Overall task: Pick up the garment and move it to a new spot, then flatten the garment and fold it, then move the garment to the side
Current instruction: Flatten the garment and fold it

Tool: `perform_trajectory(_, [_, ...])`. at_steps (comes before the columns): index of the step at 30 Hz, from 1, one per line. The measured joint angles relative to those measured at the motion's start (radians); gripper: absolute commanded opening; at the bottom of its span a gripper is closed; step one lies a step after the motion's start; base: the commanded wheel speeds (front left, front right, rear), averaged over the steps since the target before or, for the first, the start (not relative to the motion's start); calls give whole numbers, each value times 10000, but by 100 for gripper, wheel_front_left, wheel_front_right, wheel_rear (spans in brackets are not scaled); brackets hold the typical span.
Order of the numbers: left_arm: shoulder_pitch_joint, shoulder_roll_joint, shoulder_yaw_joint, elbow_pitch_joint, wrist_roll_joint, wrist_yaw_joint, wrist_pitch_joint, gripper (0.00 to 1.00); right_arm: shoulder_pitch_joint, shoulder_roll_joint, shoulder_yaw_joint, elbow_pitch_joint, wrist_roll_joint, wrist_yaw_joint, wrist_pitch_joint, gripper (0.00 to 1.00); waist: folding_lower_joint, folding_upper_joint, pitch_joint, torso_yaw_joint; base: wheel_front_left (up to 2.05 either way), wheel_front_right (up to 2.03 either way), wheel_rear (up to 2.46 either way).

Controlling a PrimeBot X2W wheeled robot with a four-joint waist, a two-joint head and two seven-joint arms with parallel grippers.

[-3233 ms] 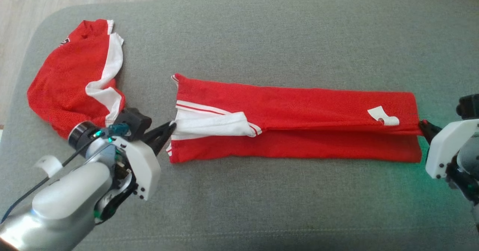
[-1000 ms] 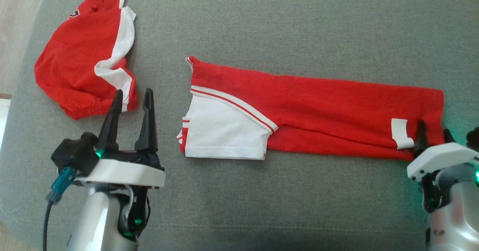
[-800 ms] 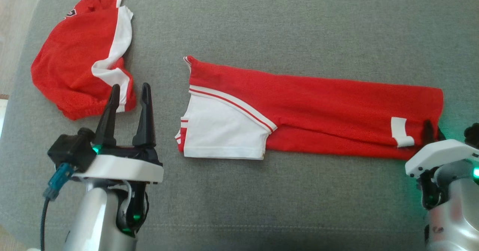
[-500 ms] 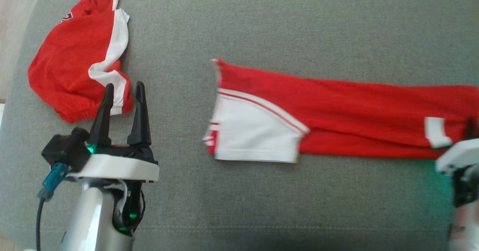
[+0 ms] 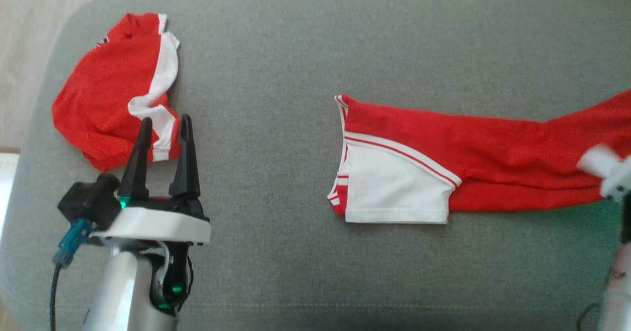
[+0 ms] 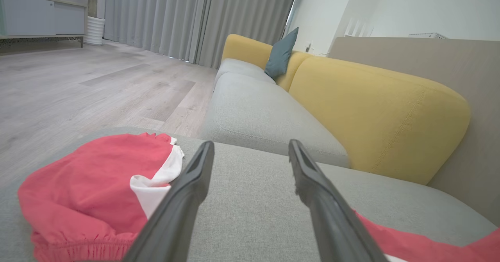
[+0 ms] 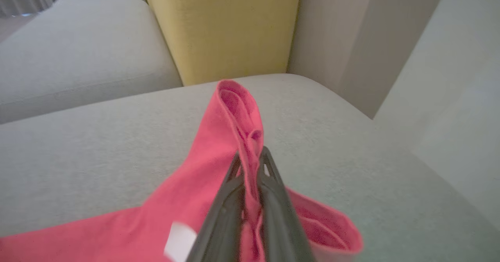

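The folded red garment (image 5: 493, 148) with a white side panel (image 5: 394, 188) lies as a long strip across the grey cushion (image 5: 296, 64), running off the head view's right edge. My right gripper (image 7: 250, 162) is shut on the garment's right end (image 7: 238, 109), which stands bunched up above the cushion. Its blurred white housing (image 5: 616, 183) sits at the right edge. My left gripper (image 5: 163, 124) stands open at the lower left, well apart from the garment, with nothing between its fingers (image 6: 195, 176).
A second red and white garment (image 5: 113, 89) lies crumpled at the cushion's far left corner, just beyond my left fingertips (image 6: 90, 184). Wooden floor (image 5: 29, 40) lies past the left edge. A yellow sofa back (image 6: 375, 113) rises behind the cushion.
The left gripper has let go of the garment's left end and drawn back open. The right gripper has dragged the garment to the right and lifted its end.
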Motion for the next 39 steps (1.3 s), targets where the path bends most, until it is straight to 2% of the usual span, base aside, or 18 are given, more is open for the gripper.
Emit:
perform_trajectory(3, [186, -2, -69, 17, -151, 84, 0, 100, 60, -6, 1526, -12, 1881, 0, 623, 0, 0, 0, -370, 18, 0, 0, 0])
perform_trajectory(9, [543, 0, -96, 8, -184, 180, 0, 100, 808, -12, 4299, -669, 4688, 0, 1243, 0, 0, 0, -791, -4, 0, 0, 0])
perform_trajectory(13, [624, 0, -150, -2, -186, 259, 0, 100, 1197, -12, 5917, -890, 6575, 0, 1152, 0, 0, 0, -881, -28, 0, 0, 0])
perform_trajectory(14, [624, 0, -150, -2, -186, 259, 0, 100, 1197, -12, 5917, -890, 6575, 0, 1152, 0, 0, 0, -881, -28, 0, 0, 0])
perform_trajectory(16, [624, -2, -261, -4, -186, 261, 2, 100, 1260, -19, 7068, -755, 7616, 0, 629, 0, 0, 0, -895, 8, 0, 0, 0])
perform_trajectory(25, [625, 0, -368, 15, -242, 255, 0, 100, 1126, -52, 9841, 1045, 9589, 0, -1172, 0, 0, 0, -915, 380, 0, 0, 0])
perform_trajectory(33, [778, 4, -587, 63, -343, 357, 0, 100, 165, -88, 11308, 2871, 10855, 0, -2895, 0, 0, 0, -957, 752, 0, 0, 0])
perform_trajectory(37, [823, 4, -606, 63, -345, 357, 2, 100, -323, -128, 12017, 3638, 11469, 0, -3319, 0, 0, 0, -918, 871, 0, 0, 0])
perform_trajectory(38, [824, 4, -606, 65, -345, 357, 0, 100, -429, -138, 12228, 3776, 11628, 0, -3352, 81, 0, 0, -907, 895, 0, 0, 0])
perform_trajectory(39, [824, 4, -606, 67, -345, 357, 0, 100, -509, -146, 12489, 3831, 11827, 0, -3396, 100, 0, 0, -895, 914, 0, 0, 0])
